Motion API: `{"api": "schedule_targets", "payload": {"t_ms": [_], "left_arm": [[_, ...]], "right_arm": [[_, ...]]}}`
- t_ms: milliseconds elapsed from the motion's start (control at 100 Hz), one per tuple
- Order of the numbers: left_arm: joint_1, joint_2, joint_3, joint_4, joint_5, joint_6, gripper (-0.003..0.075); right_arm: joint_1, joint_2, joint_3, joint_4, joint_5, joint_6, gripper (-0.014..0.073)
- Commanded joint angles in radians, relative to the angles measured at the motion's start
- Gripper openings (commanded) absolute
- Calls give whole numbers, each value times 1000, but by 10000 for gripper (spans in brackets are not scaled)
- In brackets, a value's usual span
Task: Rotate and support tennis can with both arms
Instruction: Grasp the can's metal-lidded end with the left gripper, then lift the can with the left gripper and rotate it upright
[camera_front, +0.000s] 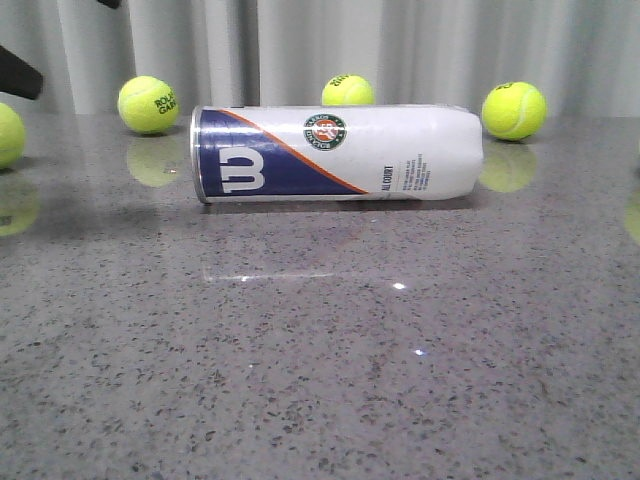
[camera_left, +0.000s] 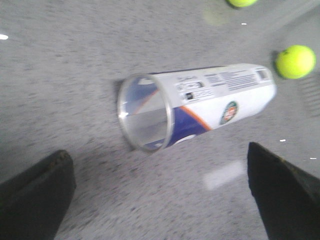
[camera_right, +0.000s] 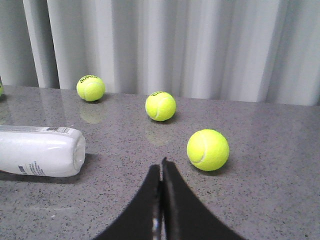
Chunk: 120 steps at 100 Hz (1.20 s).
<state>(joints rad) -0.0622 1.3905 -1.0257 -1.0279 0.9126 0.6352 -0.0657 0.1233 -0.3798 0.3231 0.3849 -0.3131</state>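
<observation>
Grey speckled stone counter (camera_front: 320, 380), glossy enough to mirror what sits on it. Far left in the front view, a yellow-green ball (camera_front: 8, 135) cut by the frame edge, with a black arm part (camera_front: 18, 74) above it. Next, a second ball (camera_front: 148, 104) near the pale curtain (camera_front: 400, 40). Then the tennis can (camera_front: 335, 154), lying flat on its side across the middle of the counter, open clear end to the left, closed white end to the right; navy panel with white "W" logo (camera_front: 238, 168) at the left end, orange stripe slanting down, round green-red badge (camera_front: 325, 131) near the middle, small print further right. Behind the can, a third ball (camera_front: 347, 91); off its right end, well apart, a fourth ball (camera_front: 513, 110).

Left wrist view: left gripper (camera_left: 165, 195) above the counter, jaws spread wide, nothing between them, can (camera_left: 200, 105) lying beyond and not touched; hollow inside seen through the clear mouth, barcode on top.

Right wrist view: right gripper (camera_right: 161, 170) well above the counter, jaws pressed together, holding nothing; closed end of the can (camera_right: 42, 151) off to one side, apart from the jaws, three balls beyond.
</observation>
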Motion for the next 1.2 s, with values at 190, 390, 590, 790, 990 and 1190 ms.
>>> {"api": "schedule_targets", "payload": {"t_ms": [190,390,590,790,990,1190], "left_arm": [[-33,178,-62,-355,56,205,651],[-128,292,-113,-417,63,238,651],[-203,371,-165,-457,91,243,650],[-211,382,-173,-462,132,244,354],[-178,370,-173,-462,159,283,-21],[-110,253,-173,-431,203,302,-21]], "right_arm": [[-7,10,-24,13,-83,-5,-68],[-7,10,-24,13,-83,-5,-68],[-7,10,-24,13,-83,-5,-68],[-7,10,-24,13,-82,-5,-68],[-7,10,-24,13,-82,-5,-68],[-7,10,-24,13,-82,-5,-68]]}}
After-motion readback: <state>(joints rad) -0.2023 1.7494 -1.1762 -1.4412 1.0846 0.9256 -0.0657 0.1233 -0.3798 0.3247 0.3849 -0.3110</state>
